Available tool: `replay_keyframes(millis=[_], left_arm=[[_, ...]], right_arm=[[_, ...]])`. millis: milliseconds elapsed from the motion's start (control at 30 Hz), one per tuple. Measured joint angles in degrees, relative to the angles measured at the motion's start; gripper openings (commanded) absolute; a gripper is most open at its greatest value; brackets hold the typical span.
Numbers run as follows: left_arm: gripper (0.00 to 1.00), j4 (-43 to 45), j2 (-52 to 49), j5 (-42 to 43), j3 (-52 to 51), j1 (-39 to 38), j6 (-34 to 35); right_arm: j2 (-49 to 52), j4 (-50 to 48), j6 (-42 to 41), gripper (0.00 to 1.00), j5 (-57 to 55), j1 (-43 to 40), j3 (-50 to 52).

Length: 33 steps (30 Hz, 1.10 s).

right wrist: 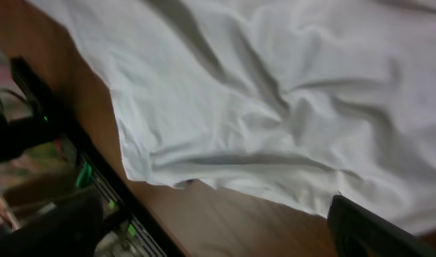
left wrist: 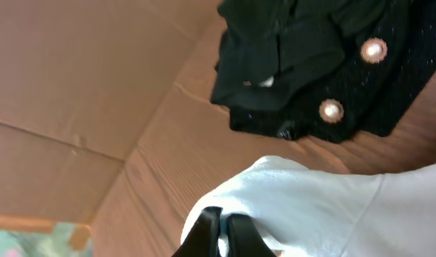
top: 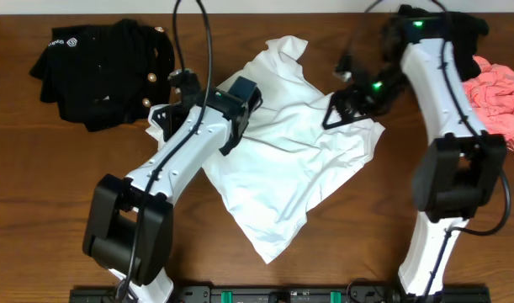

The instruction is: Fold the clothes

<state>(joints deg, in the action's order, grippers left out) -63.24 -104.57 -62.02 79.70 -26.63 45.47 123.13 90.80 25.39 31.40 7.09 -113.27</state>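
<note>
At centre of table [top: 55, 185], white T-shirt [top: 282, 143] lies spread but rumpled and heavily creased. Left gripper [left wrist: 219, 230] is pinched closed on its left edge, presumably to draw that side flat. Right gripper [top: 339, 111] sits at the opposite edge, open. Black gold-buttoned garment [top: 97, 67] lies just beside.

The worktop [top: 349, 244] is brown wood, and its grain runs from side to side. A black rail [top: 265, 295] with small green parts lies along the near edge of it.
</note>
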Motion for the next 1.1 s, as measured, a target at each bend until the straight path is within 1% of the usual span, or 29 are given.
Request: replay_keyframes(millis=[167, 300, 400, 467, 600, 667, 767, 967, 1033, 1100], left_arm=[[0.06, 1.5, 0.0, 4.2, 0.0, 1.7, 0.5], [0.06, 2.1, 0.0, 8.1, 0.0, 3.0, 0.9], [0.06, 2.2, 0.0, 11.0, 0.0, 3.9, 0.9], [0.06, 2.2, 0.0, 12.7, 0.0, 4.6, 1.0], [0.06, 2.5, 0.0, 14.5, 0.0, 5.3, 1.0], [0.06, 3.1, 0.0, 15.3, 0.0, 5.6, 1.0], [0.06, 3.8, 0.0, 16.1, 0.0, 6.3, 1.0], [0.06, 4.2, 0.0, 16.9, 0.0, 7.6, 1.0], [0.06, 4.4, 0.0, 16.9, 0.0, 7.8, 1.0], [0.06, 4.4, 0.0, 16.9, 0.0, 7.8, 1.0]], right_arm=[[-0.2, -2.6, -0.5, 0.96, -3.4, 7.9, 0.0], [-2.5, -6.3, -4.8, 0.97, -8.8, 12.7, 0.1], [-7.8, -7.0, -9.3, 0.99, -14.6, 16.3, 0.1], [-13.2, -6.8, -12.5, 0.99, -18.4, 19.5, 0.2], [-21.1, -6.4, -18.6, 0.99, -22.6, 24.7, 2.4], [-24.8, -7.0, -22.8, 0.99, -24.0, 26.9, 6.4], [-27.6, -8.8, -29.2, 0.99, -25.5, 28.3, 14.0], [-31.8, -17.2, -44.2, 0.99, -26.9, 29.0, 32.0], [-34.0, -20.6, -51.3, 0.99, -26.9, 29.1, 37.7], [-35.3, -23.1, -56.4, 0.96, -26.5, 29.2, 40.8]])
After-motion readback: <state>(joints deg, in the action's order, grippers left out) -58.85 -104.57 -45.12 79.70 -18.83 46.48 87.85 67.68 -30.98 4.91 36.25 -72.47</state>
